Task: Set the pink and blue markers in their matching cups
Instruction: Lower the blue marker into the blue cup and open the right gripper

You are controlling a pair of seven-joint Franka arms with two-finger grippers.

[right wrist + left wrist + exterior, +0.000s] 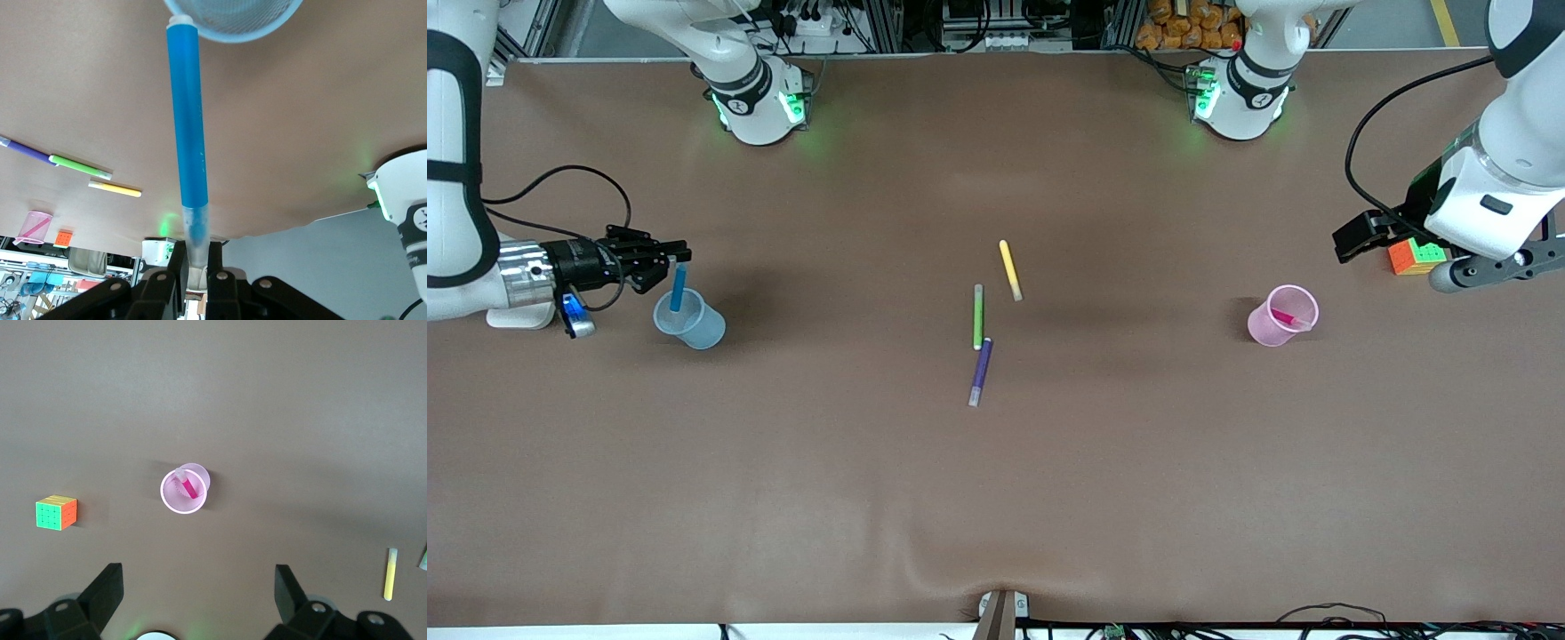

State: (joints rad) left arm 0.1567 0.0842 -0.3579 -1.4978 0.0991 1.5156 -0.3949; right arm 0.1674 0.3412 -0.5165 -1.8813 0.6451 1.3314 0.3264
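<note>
Right tool clamps slim blue marker by greyish cap end, marker's lower end above mouth of translucent pale blue cup under tool. Matte brown worktop. Mid-worktop: yellow marker, green marker, purple marker. Translucent pink cup holds pink marker, leaning. Left tool above it, fingers wide, empty, waiting. Colourful puzzle cube beside.

Even, soft overhead light; faint shadows beside pink cup and blue cup; green glow on tabletop near arm bases.
</note>
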